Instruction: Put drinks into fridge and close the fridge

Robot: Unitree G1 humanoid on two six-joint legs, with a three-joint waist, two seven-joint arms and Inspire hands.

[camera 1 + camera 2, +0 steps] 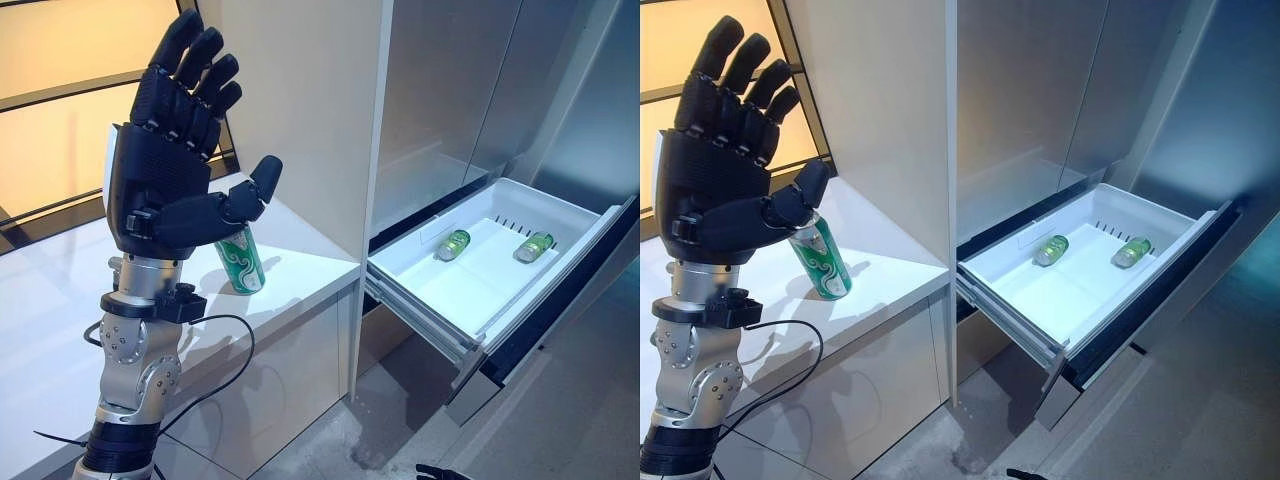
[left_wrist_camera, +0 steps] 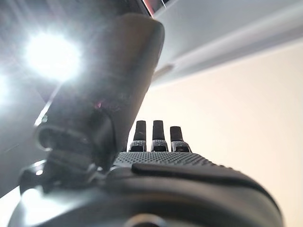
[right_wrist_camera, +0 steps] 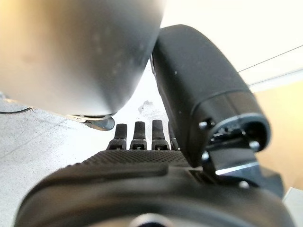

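My left hand point(image 1: 165, 190) is raised above the white counter point(image 1: 310, 255), open, with straight fingers and the thumb spread. A green can point(image 1: 241, 265) stands upright on the counter just behind the thumb, not held. The fridge point(image 1: 450, 90) stands to the right with its lower drawer point(image 1: 420, 290) pulled out. Green cans point(image 1: 453, 244) lie on their sides in the drawer. In the left wrist view the left hand point(image 2: 161, 161) holds nothing. In the right wrist view my right hand point(image 3: 142, 165) hangs low over the floor with straight fingers, empty.
A tall white cabinet panel point(image 1: 300, 110) stands between the counter and the fridge. The open drawer juts out over the grey floor point(image 1: 400, 440). A lit window wall point(image 1: 60, 120) runs behind the counter.
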